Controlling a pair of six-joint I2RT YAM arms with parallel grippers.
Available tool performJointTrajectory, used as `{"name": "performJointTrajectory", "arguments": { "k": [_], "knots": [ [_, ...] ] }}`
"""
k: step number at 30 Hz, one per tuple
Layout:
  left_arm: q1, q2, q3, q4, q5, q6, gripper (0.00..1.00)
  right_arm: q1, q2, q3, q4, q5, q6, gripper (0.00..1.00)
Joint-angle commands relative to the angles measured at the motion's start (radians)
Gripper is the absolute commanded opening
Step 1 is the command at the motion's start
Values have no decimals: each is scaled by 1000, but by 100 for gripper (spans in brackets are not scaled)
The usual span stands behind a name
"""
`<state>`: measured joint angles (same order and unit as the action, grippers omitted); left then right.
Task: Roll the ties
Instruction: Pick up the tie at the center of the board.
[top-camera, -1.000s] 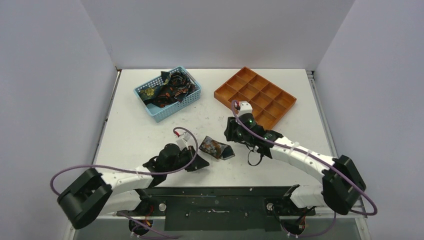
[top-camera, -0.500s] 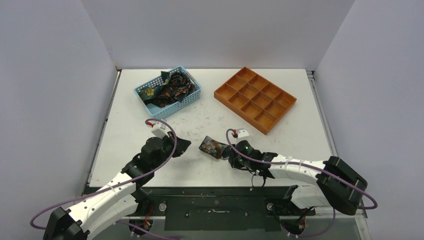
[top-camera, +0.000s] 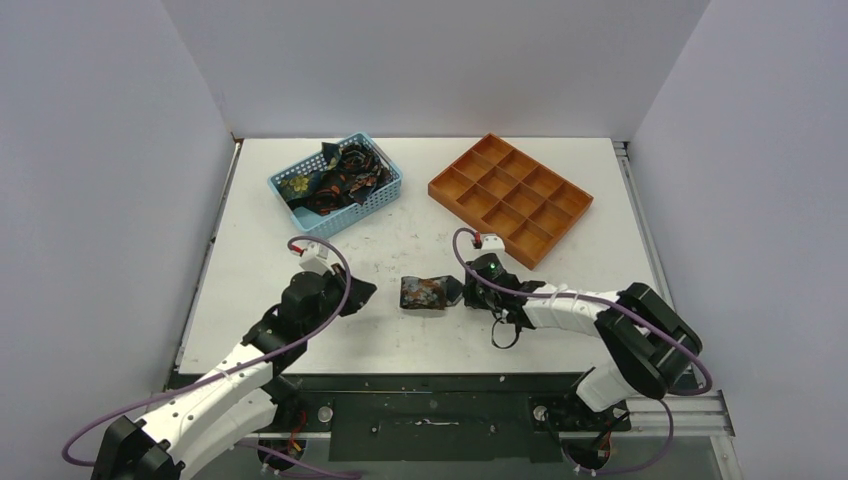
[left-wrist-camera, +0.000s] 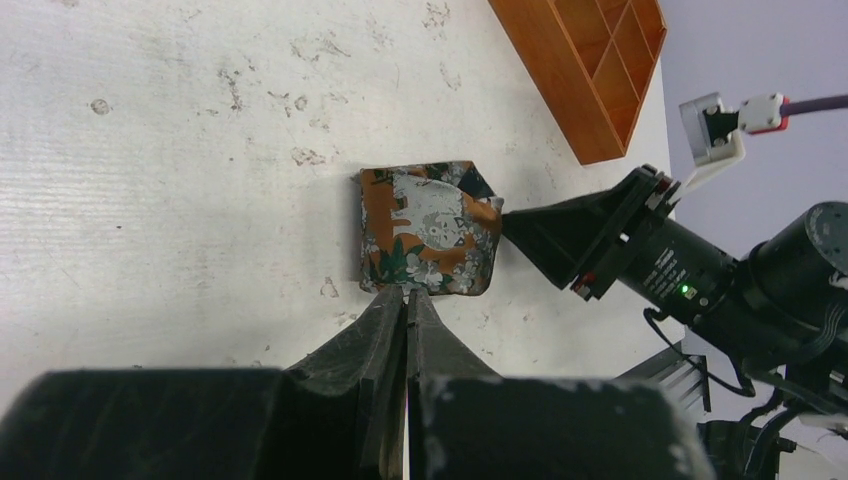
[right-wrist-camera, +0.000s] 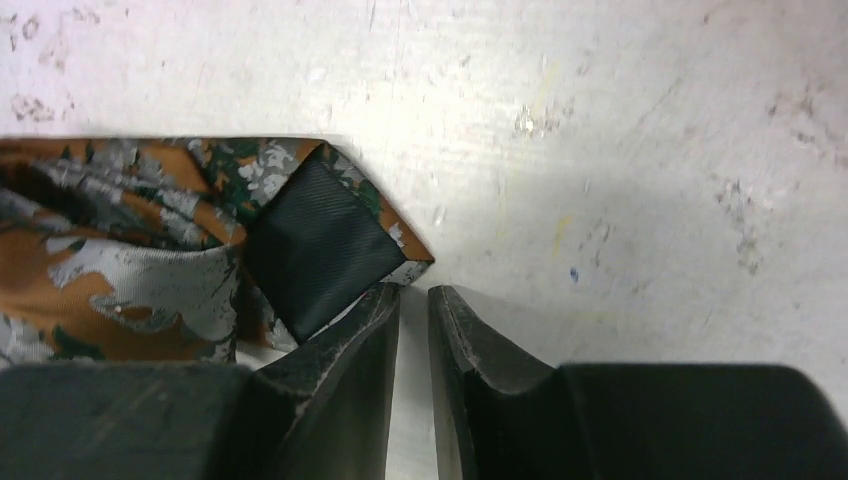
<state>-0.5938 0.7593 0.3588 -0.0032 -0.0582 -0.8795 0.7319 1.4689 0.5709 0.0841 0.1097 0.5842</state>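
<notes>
1. Scuffed white table (top-camera: 250, 260), closed in by plain pale walls (top-camera: 430, 60); both arms reach over its near middle.
2. Left gripper (left-wrist-camera: 405, 297): jaws pressed together, holding nothing; its tip hangs well above the table, off to the left of the tie (left-wrist-camera: 425, 230) and clear of it.
3. Right gripper (right-wrist-camera: 412, 300): jaws all but closed, with only a slit of bare table between them; nothing is held; the tie's pointed end, black lining up, lies right at one fingertip.
4. The tie is a short, fat bundle in orange with grey and green flowers; it lies on the table between the two grippers, wound over itself but loose, its pointed tail sticking out toward the right gripper.
5. Progress, as a judgement: this one looks nearly rolled, with the tail left to tuck or tighten; more ties (top-camera: 335, 180) lie tangled in the blue basket (top-camera: 360, 212) at the far left, unrolled; the orange tray (top-camera: 460, 160) at the far right shows no tie in any compartment; most of the job seems to remain.
6. The surface is marked with dark scratches and smudges around the bundle; basket and tray stand well apart from it.
</notes>
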Motion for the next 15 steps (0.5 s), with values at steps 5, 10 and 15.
{"name": "performJointTrajectory", "arguments": {
  "k": [5, 10, 15],
  "knots": [
    [12, -24, -25, 16, 1, -26, 0, -33, 46, 96, -16, 29, -28, 22],
    [19, -14, -41, 48, -14, -53, 1, 4, -114, 30, 38, -20, 22, 34],
    [35, 11, -56, 106, 1, -74, 31, 57, -137, 57, 51, -45, 27, 44]
  ]
}}
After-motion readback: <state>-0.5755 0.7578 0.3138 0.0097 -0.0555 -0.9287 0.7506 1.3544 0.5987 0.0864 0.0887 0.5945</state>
